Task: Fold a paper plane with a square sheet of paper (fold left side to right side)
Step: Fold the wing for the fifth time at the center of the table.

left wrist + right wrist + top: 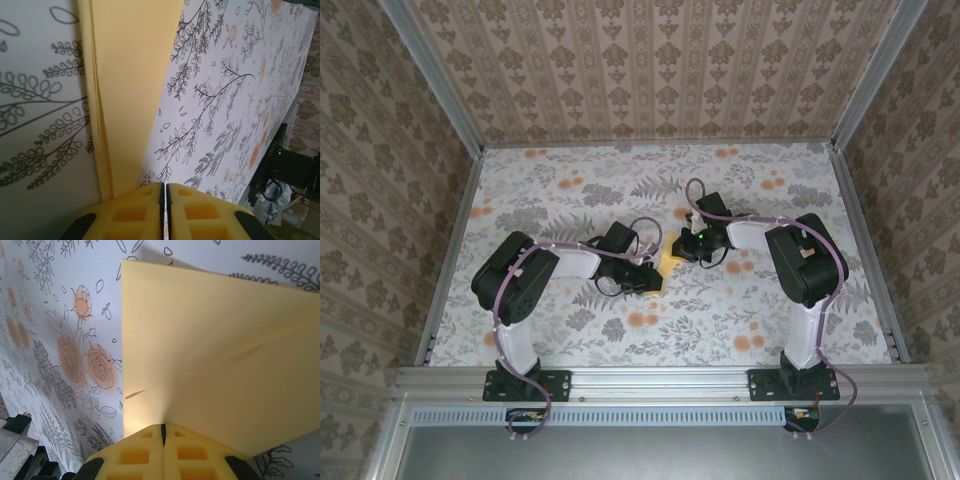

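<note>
Fingers, left: yellow foam pads (132, 212) of the left gripper (163, 192) are slightly apart, with a narrow gap between them.
Left gripper, contact: the narrow end of the square sheet of paper (130, 75) runs down behind the left-hand pad; whether it is pinched cannot be told.
Fingers, right: yellow pads (192, 452) of the right gripper (163, 432) are closed tight and clamped on the sheet.
Right gripper, contact: a shallow fold in the paper (210, 340) runs straight into the seam between the pads.
Paper, position: mid-table, between the two gripper tips (669, 258); the left gripper (655, 277) is at its near-left side and the right gripper (682, 246) at its far-right side.
Paper, condition: pale yellow and unmarked, already folded. Layered edges show along one long side in the left wrist view. A small nick sits near the straight edge in the right wrist view.
Paper, attitude: the far corner is lifted and casts a shadow on the cloth behind it.
Table cover (570, 190): white cloth printed with grey leaves and orange flowers (82, 365).
Surround: brown patterned walls (650, 60) on three sides.
</note>
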`<state>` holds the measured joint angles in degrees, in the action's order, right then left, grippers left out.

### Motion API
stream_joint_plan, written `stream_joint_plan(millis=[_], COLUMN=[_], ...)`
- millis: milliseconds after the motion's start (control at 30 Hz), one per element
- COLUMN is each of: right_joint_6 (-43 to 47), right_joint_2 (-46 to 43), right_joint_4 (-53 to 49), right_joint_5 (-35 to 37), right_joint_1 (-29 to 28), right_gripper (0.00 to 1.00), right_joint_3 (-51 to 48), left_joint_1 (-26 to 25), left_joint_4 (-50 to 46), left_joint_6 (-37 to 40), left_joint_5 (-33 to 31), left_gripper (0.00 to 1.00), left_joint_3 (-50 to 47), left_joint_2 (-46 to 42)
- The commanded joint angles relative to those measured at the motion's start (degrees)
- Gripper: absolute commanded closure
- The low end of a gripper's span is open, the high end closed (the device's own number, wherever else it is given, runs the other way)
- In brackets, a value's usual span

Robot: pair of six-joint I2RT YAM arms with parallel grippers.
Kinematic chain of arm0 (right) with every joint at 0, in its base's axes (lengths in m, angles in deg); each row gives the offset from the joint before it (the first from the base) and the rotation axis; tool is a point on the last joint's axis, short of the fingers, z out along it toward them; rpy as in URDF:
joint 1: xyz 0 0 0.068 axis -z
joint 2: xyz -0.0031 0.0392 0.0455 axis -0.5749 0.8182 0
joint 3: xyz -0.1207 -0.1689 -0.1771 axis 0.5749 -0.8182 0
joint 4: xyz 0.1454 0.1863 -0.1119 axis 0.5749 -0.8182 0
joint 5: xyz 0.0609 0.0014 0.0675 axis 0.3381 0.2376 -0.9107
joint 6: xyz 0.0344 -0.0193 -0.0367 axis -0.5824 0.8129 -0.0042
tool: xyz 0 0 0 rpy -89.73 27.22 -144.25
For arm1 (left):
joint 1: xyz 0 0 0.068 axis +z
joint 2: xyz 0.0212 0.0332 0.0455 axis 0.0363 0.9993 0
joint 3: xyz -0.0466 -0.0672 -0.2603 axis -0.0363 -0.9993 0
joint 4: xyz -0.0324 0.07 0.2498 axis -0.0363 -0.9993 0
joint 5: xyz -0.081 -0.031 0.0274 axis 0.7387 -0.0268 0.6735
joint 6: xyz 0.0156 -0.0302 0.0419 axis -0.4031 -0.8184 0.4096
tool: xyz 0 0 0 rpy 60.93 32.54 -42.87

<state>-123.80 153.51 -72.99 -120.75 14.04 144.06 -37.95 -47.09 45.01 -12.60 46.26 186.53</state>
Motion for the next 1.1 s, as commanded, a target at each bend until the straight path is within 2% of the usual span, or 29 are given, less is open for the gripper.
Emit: stream_joint_plan(millis=[0, 200, 400, 633, 1067], right_joint_6=[0.9, 0.9, 0.9, 1.1, 2.0], right_joint_2=[1.9, 2.1, 2.3, 2.4, 3.2], right_joint_4=[-4.9, -5.0, -5.1, -5.7, -7.9], right_joint_5=[4.3, 4.3, 4.3, 4.5, 5.9], right_joint_1=[0.0, 0.0, 0.0, 0.1, 0.0], right_gripper=[1.0, 1.0, 1.0, 1.0, 1.0], right_joint_3=[0.0, 0.1, 0.0, 0.2, 0.8], left_joint_1=[0.5, 0.7, -0.3, -0.3, 1.4], left_joint_4=[0.9, -4.1, -5.3, -7.1, -2.7], left_joint_6=[-1.0, 1.2, 2.2, 3.4, 0.5], left_joint_5=[0.4, -0.8, 1.2, -2.0, -3.1], left_gripper=[0.86, 0.83, 0.83, 0.82, 0.87], left_joint_3=[-0.9, 0.8, 2.6, 3.4, -1.3], left_joint_2=[-1.9, -6.3, -3.6, -0.9, -0.4])
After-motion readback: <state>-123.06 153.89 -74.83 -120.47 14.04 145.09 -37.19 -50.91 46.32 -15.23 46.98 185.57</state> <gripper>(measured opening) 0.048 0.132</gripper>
